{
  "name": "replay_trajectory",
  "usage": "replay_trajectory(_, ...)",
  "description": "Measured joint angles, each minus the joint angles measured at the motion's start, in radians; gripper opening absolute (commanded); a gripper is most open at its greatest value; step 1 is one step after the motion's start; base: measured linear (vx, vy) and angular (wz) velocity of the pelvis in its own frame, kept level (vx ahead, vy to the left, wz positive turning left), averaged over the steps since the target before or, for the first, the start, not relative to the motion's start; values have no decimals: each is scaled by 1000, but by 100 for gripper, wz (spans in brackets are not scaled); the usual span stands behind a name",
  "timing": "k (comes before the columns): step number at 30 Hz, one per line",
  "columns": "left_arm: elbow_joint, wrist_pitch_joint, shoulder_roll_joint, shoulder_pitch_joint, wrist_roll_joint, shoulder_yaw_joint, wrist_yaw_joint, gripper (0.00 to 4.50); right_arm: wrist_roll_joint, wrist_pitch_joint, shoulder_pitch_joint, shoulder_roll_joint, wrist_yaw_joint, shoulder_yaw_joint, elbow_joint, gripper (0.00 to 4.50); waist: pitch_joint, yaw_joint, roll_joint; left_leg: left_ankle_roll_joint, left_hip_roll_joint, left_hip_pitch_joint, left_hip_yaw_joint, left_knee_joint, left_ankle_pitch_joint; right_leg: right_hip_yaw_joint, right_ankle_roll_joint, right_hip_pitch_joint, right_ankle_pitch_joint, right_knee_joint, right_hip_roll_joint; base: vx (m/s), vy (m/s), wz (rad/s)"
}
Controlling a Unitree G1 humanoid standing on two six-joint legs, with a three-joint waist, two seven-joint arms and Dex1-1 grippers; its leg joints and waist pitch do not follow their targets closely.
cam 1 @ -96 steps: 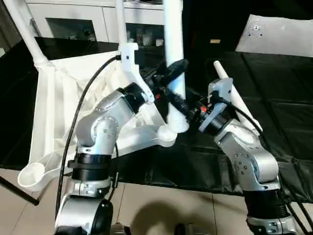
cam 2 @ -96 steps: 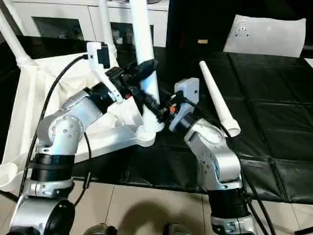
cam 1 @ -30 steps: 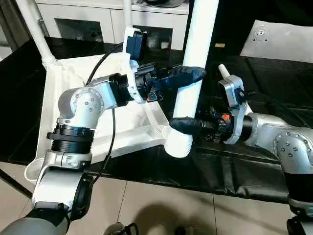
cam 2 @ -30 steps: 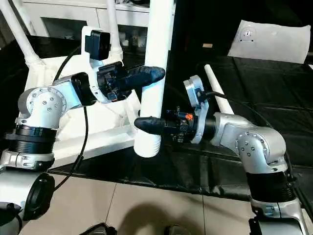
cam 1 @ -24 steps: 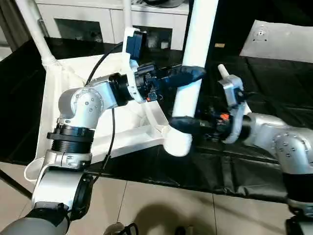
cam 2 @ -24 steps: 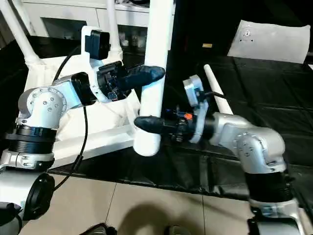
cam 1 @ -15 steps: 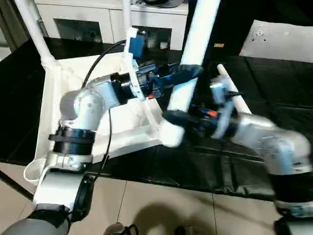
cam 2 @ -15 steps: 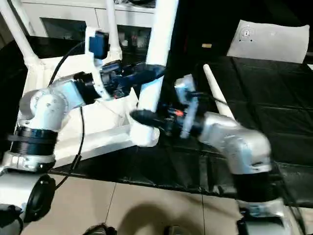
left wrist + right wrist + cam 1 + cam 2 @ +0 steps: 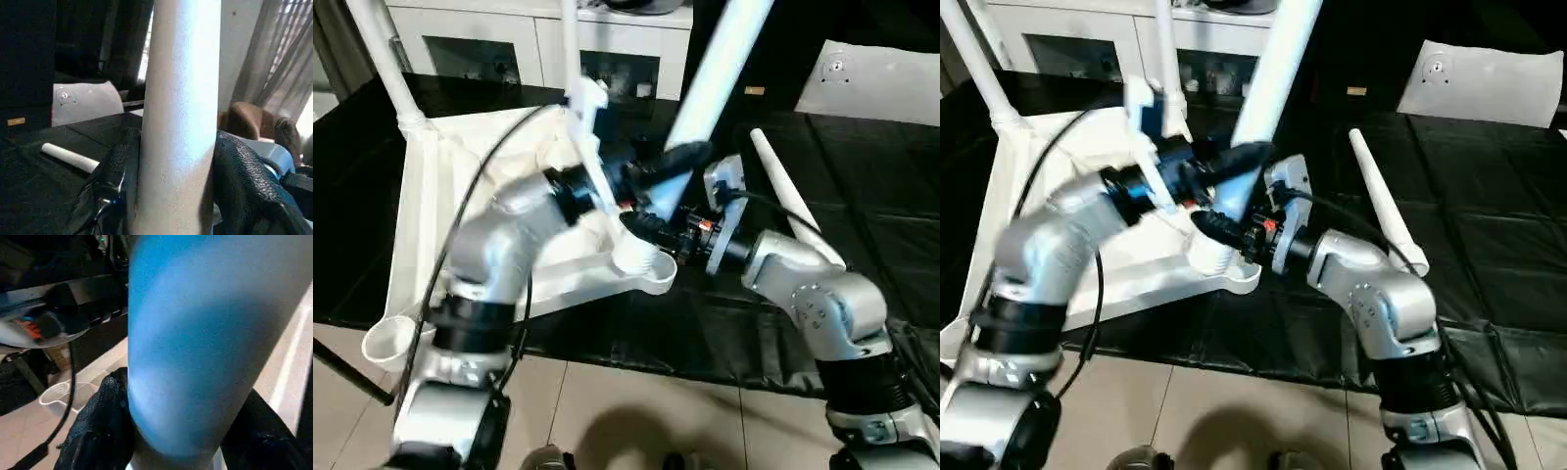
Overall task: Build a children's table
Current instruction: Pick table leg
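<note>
On the black mat (image 9: 862, 206), white cabinets (image 9: 499, 44) at twelve o'clock, our upturned tabletop (image 9: 431, 225) lies at nine. Our left gripper (image 9: 677, 159) and right gripper (image 9: 641, 225) both clamp the tilted leg (image 9: 710, 88) over its near corner socket (image 9: 651, 269); a loose leg (image 9: 788, 201) lies at three.

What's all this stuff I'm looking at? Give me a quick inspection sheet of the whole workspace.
Surface: black mat over a bench.
Job's things: white plastic tabletop lying underside up, two legs standing in far sockets; tilted white tapered leg at the near corner socket; spare white leg lying on the mat.
Clutter: white sheet at the far right.
Grippers: left gripper and right gripper both clamp the tilted leg.
Cables: black cable loops along the left arm.
Surroundings: white cabinets behind; tiled floor below.
</note>
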Motion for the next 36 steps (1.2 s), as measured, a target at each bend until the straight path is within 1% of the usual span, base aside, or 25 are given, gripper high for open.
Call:
replay_trajectory(4,-6,8,-2,4,-1,2,8,255,-2,-11,5,0,-3,4,0,193,0,-2,0,0,0,0,0,0,0,0,0,0,0,0,0,0,0,0)
replay_trajectory(14,-15,-10,-2,16,13,-5,13,255,-27,-22,8,1,-5,10,0,193,0,-7,0,0,0,0,0,0,0,0,1,0,0,0,0,0,0,0)
replay_trajectory(18,-18,6,-2,23,5,1,14,255,-34,-24,11,-4,-5,19,0,193,0,-8,0,0,0,-1,0,0,0,0,1,0,0,0,0,0,0,0)
replay_trajectory(21,-11,15,1,30,-29,18,9,255,-46,-44,11,-30,11,35,0,193,0,-9,-1,0,0,0,0,0,0,0,1,0,0,0,0,0,0,0)
replay_trajectory(26,14,74,25,39,-100,55,-46,255,-65,-49,15,-74,74,57,0,193,-1,-11,-3,0,0,0,0,0,0,0,1,0,0,0,0,0,0,0)
replay_trajectory(28,34,120,49,49,-137,70,-86,255,-66,-53,28,-108,114,75,0,193,-2,-12,-5,0,0,0,0,0,0,0,1,0,0,0,0,0,0,0)
replay_trajectory(31,69,184,80,70,-188,87,-135,255,-66,-55,55,-129,153,94,-1,193,-2,-13,-7,0,0,-1,0,0,0,0,1,-1,-1,0,0,0,0,0)
replay_trajectory(36,89,224,108,74,-217,104,-184,255,-67,-55,59,-134,186,100,-1,193,-3,-15,-9,0,0,0,0,0,0,0,1,0,-1,0,0,0,0,0)
